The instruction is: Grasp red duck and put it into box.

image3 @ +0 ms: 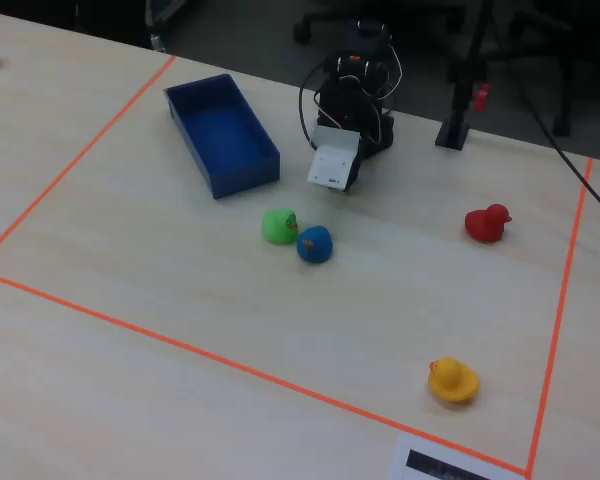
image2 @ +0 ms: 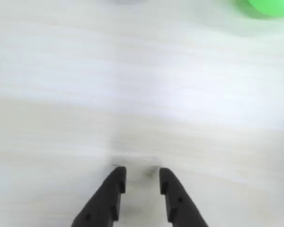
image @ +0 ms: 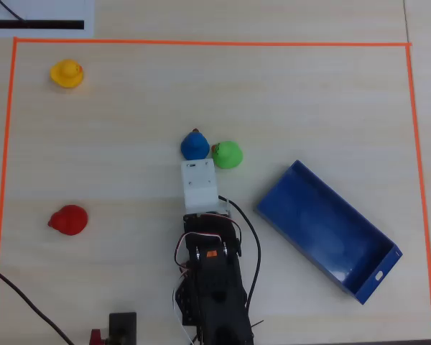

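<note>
Right now, near to far:
My claw [image2: 142,178]: narrow gap between the tips, holding nothing, over bare table [image2: 132,94].
Blue duck [image: 195,146], green duck [image: 228,154]: just ahead, touching.
Box [image: 309,194]: overhead right, empty.
Red duck [image: 69,220]: overhead left, well apart.

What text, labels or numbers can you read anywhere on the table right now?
None can be read.
White sheet at the table edge: carries a black bar with marks too small and blurred to read.
Red duck, box, gripper: no lettering visible.
</note>
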